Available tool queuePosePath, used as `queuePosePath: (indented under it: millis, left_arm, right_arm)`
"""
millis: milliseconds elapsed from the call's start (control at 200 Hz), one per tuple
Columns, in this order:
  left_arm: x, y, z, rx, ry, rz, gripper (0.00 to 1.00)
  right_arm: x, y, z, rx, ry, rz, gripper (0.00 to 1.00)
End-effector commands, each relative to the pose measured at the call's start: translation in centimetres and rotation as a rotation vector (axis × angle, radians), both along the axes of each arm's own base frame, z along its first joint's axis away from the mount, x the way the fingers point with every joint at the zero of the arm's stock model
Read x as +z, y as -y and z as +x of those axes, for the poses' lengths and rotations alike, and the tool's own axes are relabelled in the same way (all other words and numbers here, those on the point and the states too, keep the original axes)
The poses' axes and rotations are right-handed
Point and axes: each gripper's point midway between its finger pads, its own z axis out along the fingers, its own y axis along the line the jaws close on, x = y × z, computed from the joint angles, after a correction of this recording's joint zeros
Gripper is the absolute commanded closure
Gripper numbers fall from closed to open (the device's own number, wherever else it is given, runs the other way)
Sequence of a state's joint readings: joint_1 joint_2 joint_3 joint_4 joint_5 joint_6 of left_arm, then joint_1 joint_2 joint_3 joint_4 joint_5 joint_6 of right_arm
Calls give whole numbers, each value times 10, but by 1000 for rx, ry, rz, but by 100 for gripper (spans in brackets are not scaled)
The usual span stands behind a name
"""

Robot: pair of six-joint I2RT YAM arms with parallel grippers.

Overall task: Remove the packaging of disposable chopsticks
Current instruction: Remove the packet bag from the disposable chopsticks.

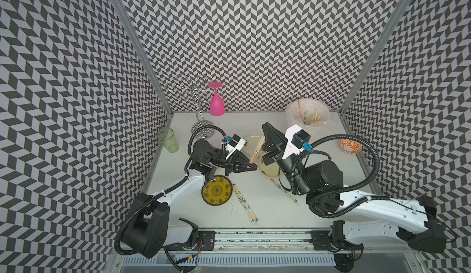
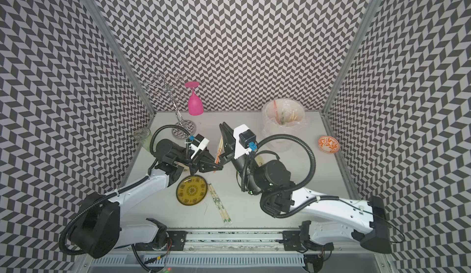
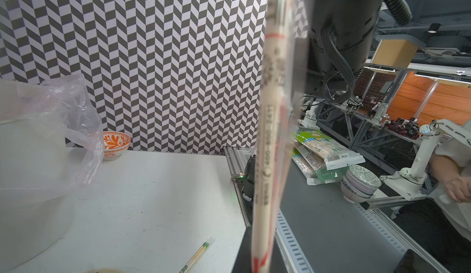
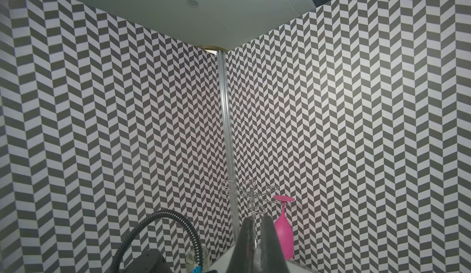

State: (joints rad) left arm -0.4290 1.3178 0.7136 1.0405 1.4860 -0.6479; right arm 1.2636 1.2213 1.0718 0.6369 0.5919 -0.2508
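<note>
Your left gripper (image 1: 253, 167) is clenched on the lower end of the packaging (image 3: 274, 36) with red-orange print, and the disposable chopsticks (image 3: 262, 172) are inside it. The pack is held in the air above a pale plate (image 1: 248, 141), between the two arms. The right gripper (image 1: 265, 126) has its jaws closed beside the upper end (I cannot tell whether it pinches the sleeve). The lined bin (image 2: 280, 138) at the back holds loose sticks and a strip with red-orange print. One wrapped pair (image 1: 246, 205) lies on the table (image 1: 280, 215) just beside the yellow plate (image 1: 216, 190).
</note>
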Motion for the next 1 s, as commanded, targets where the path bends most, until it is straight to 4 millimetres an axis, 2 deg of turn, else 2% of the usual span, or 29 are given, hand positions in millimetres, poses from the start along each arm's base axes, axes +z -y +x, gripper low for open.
queuePosePath:
  millis: [0,75,135,210,300,340,421,481,541,596,671,796,871,926,996]
  left_arm:
    - [69,-5,5,128,114,-205,100]
    - [67,-2,5,118,105,-192,100]
    - [66,0,4,110,103,-185,100]
    - [64,2,4,109,95,-178,100]
    - [64,2,8,124,86,-179,100]
    - [64,3,11,133,77,-178,100]
    - [65,3,12,142,74,-186,100]
    - [67,2,14,159,70,-195,100]
    - [67,1,19,183,57,-203,100]
    - [68,-2,30,236,27,-219,100]
    - [70,-7,42,279,-7,-243,100]
    - [78,-21,42,253,-46,-318,100]
    - [79,-32,49,257,-80,-363,100]
    - [77,-38,58,271,-119,-376,100]
    - [76,-41,64,291,-121,-377,100]
  right_arm:
    - [-210,-68,2,19,-192,-675,100]
    - [-220,-80,3,-35,-129,-764,100]
    - [-227,-80,14,-155,-100,-822,100]
    - [-222,-76,28,-263,-105,-829,100]
    - [-208,-75,32,-260,-110,-782,100]
    - [-214,-78,33,-269,-90,-821,100]
    - [-244,-70,40,-356,-72,-928,100]
    - [-247,-59,41,-381,-80,-898,100]
    - [-245,-56,43,-364,-146,-873,100]
    - [-243,-58,42,-344,-181,-873,100]
    - [-242,-60,31,-345,-120,-891,100]
    - [-276,-53,17,-357,1,-986,100]
    - [-286,-52,13,-330,-43,-981,100]
    - [-288,-55,9,-290,-88,-959,100]
    - [-280,-54,6,-277,-101,-908,100]
